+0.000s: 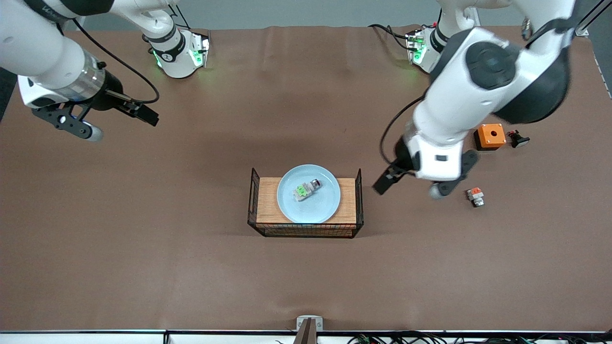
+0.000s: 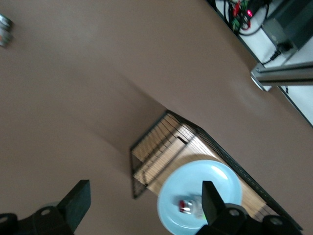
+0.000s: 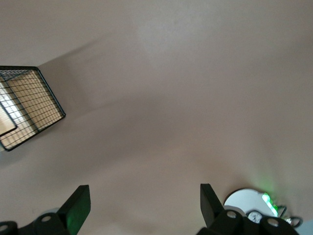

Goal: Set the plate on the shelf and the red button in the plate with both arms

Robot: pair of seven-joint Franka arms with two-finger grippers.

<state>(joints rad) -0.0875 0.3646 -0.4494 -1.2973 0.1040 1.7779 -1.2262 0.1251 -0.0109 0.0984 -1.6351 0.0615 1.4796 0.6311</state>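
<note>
On the wooden board inside the black wire basket (image 1: 253, 200) at mid-surface sits the plate (image 1: 325, 208), and the red button (image 1: 306, 189) lies on its side in the plate — green block and dark red cap showing. The left claw (image 1: 409, 184) hangs with fingers spread and empty over bare surface just beside the basket, toward the left arm's end. The right claw (image 1: 119, 122) waits well apart over the right arm's end — fingers also wide, holding nothing.

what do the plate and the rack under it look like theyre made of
The plate looks like glazed ceramic or perhaps melamine: smooth, pale blue, with a soft sheen. The rack has thin black wire mesh sides, likely coated metal, around a light board with a wood-like tan surface.
</note>
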